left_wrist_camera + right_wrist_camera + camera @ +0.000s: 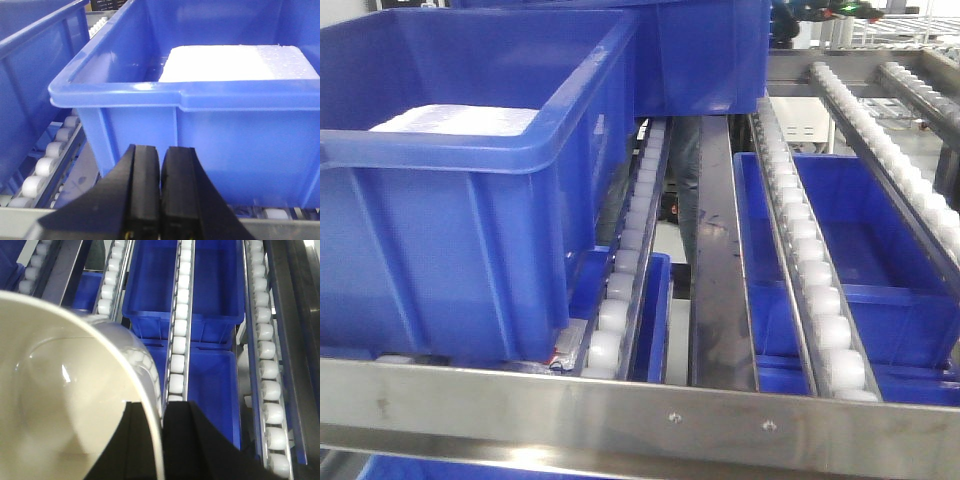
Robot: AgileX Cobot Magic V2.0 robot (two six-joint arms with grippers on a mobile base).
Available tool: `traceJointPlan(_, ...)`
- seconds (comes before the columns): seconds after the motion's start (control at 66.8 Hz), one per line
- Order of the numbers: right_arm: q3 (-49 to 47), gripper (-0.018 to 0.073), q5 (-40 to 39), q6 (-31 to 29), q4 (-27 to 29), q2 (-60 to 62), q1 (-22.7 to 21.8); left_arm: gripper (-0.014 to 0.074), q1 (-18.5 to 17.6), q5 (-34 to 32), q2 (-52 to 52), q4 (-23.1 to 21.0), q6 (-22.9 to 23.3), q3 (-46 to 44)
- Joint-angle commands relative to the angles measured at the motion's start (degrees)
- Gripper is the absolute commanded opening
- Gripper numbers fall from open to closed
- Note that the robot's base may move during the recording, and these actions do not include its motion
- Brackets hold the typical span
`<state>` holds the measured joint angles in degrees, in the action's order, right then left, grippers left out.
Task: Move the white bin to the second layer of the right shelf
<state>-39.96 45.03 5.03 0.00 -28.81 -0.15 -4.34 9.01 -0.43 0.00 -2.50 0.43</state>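
Note:
The white bin [60, 405], glossy cream with a thin rim, fills the lower left of the right wrist view. My right gripper [161, 407] is shut on its rim, one finger inside the wall and one outside. The bin hangs above sloping tracks of white rollers [179, 335]. In the front view the shelf layer shows as roller tracks [810, 270] behind a flat steel front rail [670, 415] with screws; the bin and both grippers are out of that view. My left gripper [160, 150] is shut on nothing, just in front of a blue crate [225, 125].
A large blue crate [460, 230] holding a white block [235, 62] stands on the left rollers. More blue crates [210, 295] lie on the tier under the tracks. Another blue crate [700, 50] sits further back. A dark steel divider [718, 280] runs between lanes.

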Motion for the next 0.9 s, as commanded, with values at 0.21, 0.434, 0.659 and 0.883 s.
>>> traceJointPlan(0.21,-1.7,0.0057,-4.9,-0.2,0.0,-0.1,0.0,0.0085,-0.3,-4.6,-0.9,0.0,0.3,2.1)
traceJointPlan(0.434,-1.7,0.0057,-4.9,-0.2,0.0,-0.5,0.0,0.0085,-0.3,-4.6,-0.9,0.0,0.3,2.1)
traceJointPlan(0.659,-1.7,0.0057,-4.9,-0.2,0.0,-0.6,0.0,0.0085,-0.3,-4.6,-0.9,0.0,0.3,2.1)
traceJointPlan(0.883,-1.7,0.0057,-4.9,-0.2,0.0,-0.6,0.0,0.0085,-0.3,-4.6,-0.9,0.0,0.3,2.1)
